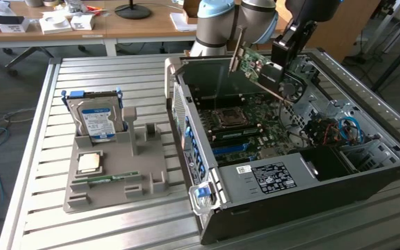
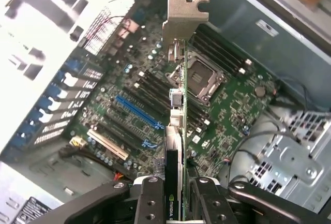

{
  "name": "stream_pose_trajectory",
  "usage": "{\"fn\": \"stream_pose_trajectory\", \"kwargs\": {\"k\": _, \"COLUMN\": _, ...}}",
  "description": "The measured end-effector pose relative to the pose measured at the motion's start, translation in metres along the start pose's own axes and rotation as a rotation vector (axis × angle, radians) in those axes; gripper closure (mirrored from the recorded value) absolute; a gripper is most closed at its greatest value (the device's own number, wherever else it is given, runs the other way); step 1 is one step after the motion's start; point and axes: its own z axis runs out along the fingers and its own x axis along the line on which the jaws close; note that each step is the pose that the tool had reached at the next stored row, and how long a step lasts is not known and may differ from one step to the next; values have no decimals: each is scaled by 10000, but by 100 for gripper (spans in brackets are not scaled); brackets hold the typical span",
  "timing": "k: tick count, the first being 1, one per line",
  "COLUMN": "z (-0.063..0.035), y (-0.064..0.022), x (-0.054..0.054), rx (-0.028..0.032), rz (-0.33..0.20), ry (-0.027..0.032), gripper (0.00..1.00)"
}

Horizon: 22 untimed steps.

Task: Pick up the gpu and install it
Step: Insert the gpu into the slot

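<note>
1. Hanging over the open computer case (image 1: 366,172), the gripper (image 1: 278,63) is clamped on the gpu (image 1: 255,65). The card is held tilted in the air above the motherboard (image 1: 245,122).
2. The exterior view takes in the slatted table (image 1: 40,120) beside the case. On it sits a grey fixture tray (image 1: 141,179), with a hard drive (image 1: 97,122) standing upright at its far end and a narrow green memory stick (image 1: 106,179) lying near its front.
3. The wrist view looks along the card edge-on. Both fingers (image 2: 152,200) press its faces, and its metal bracket (image 2: 183,14) is at the far end. Below lie a blue slot (image 2: 137,113) and the processor socket (image 2: 202,79).
4. The drive carries a blue label, and the power supply (image 1: 273,177) carries a white sticker and a black one, but none of the print is readable. A small green logo (image 2: 170,204) sits on the card's black edge by the fingers, with lettering that reads "NVIDIA".
</note>
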Motion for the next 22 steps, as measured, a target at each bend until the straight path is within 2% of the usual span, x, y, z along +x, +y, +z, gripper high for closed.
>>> {"fn": "stream_pose_trajectory", "kwargs": {"k": 16, "z": 28, "y": -1, "x": 1, "rx": -69, "rz": -2913, "ry": 134, "gripper": 74}}
{"fn": "stream_pose_trajectory", "kwargs": {"k": 17, "z": 31, "y": -1, "x": 1, "rx": -78, "rz": -3272, "ry": 151, "gripper": 74}}
{"fn": "stream_pose_trajectory", "kwargs": {"k": 22, "z": 39, "y": -2, "x": 1, "rx": -99, "rz": -4187, "ry": 194, "gripper": 74}}
